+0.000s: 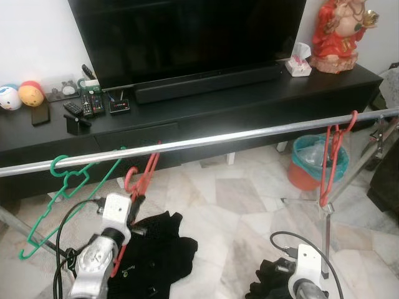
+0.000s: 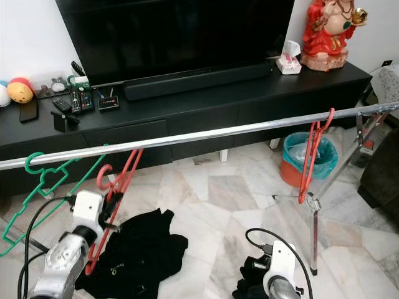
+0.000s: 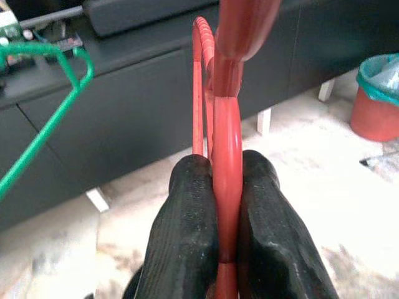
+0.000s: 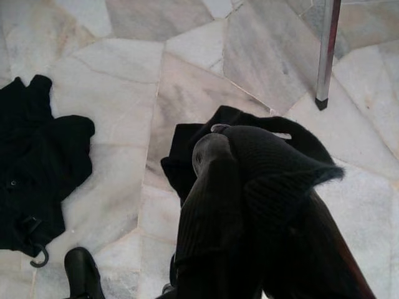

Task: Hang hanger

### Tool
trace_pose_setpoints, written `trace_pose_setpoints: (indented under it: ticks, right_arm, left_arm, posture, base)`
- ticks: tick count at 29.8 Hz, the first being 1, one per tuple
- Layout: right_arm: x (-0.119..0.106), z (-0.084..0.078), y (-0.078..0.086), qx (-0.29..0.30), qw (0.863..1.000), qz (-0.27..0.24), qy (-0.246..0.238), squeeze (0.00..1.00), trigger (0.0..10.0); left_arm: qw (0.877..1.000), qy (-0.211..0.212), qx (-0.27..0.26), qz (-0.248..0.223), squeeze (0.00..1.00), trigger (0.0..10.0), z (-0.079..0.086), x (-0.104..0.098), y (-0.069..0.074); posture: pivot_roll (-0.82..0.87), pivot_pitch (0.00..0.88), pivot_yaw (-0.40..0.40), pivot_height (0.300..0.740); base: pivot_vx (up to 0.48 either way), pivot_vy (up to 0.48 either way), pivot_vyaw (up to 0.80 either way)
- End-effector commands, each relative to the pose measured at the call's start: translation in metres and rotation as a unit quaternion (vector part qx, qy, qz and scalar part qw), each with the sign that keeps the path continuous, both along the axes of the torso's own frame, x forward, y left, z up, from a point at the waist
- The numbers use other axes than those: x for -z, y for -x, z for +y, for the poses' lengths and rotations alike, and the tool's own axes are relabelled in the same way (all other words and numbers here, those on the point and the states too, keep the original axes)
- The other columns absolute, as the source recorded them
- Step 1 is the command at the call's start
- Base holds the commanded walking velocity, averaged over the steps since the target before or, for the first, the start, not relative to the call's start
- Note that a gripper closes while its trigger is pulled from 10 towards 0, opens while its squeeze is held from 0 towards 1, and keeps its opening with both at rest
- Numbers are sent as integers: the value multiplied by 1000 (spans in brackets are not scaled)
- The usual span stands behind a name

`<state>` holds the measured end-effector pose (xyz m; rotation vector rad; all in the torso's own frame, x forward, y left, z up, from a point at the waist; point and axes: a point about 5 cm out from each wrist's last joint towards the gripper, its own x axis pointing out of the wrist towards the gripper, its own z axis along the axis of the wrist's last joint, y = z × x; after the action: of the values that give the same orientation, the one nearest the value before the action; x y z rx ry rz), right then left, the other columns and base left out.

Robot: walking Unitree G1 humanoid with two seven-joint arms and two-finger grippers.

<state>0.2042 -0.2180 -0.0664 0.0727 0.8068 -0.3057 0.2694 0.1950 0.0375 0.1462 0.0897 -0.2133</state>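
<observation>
Left gripper (image 3: pixel 225 212) around red hanger (image 1: pixel 138 187) (below rail (image 1: pixel 206 141))

A red hanger (image 3: pixel 225 143) is seen pinched between black fingers (image 3: pixel 187 237). A green hanger (image 1: pixel 65 187) and another red hanger (image 1: pixel 334 156) are shown on the silver rail (image 1: pixel 218 138). Black garments (image 1: pixel 156 249) are spread over pale marbled floor tiles (image 1: pixel 230 205). An orange bin (image 1: pixel 305 163) is lined teal.
</observation>
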Motion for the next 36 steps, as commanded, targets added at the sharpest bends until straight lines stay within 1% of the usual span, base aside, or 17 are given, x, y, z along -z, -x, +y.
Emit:
trace_pose_setpoints:
  ticks: [1, 10, 17, 27, 30, 31, 33, 36]
  right_arm:
    - [-1, 0, -2, 1, 1000, -5, 1, 0, 10000]
    - [-4, -4, -4, 10, 1000, -15, 2, 0, 10000]
    - [-7, -7, -8, 9, 1000, -22, 5, 0, 10000]
    - [-7, -5, -9, 11, 1000, -27, 6, 0, 10000]
    - [-8, -5, -10, 3, 1000, -27, 14, 0, 10000]
    - [-8, -5, -10, -4, 999, -25, 23, 0, 10000]
    - [-8, -4, -10, -10, 999, -25, 29, 0, 10000]
    - [-8, -4, -10, -3, 999, -28, 23, 0, 10000]
  left_arm:
    - [1000, -7, -4, 4, 0, 10000, 6, 0, 2]
    - [1000, -3, -4, 7, 0, 10000, 3, -3, -4]
    - [1000, 6, 5, 12, 0, 10000, -6, -2, -7]
    - [1000, 7, 5, 12, 0, 10000, -5, -3, -8]
    - [1000, 7, 8, 12, 0, 10000, -6, -3, -8]
    - [1000, 7, 9, 11, 0, 10000, -7, -4, -8]
    - [1000, 6, 10, 11, 0, 10000, -7, -4, -8]
    - [1000, 5, 9, 11, 0, 10000, -7, -4, -9]
  posture:
    - [-24, 0, 39, 740]
    - [-21, 0, 39, 740]
    - [-22, 0, 41, 740]
    - [-21, 0, 44, 740]
    - [-21, 0, 47, 740]
    - [-19, 0, 49, 740]
    - [-19, 0, 49, 740]
    - [-18, 0, 50, 740]
  base:
    - [0, 0, 0]
    - [0, 0, 0]
    - [0, 0, 0]
    - [0, 0, 0]
    - [0, 0, 0]
    - [0, 0, 0]
    - [0, 0, 663]
    - [0, 0, 729]
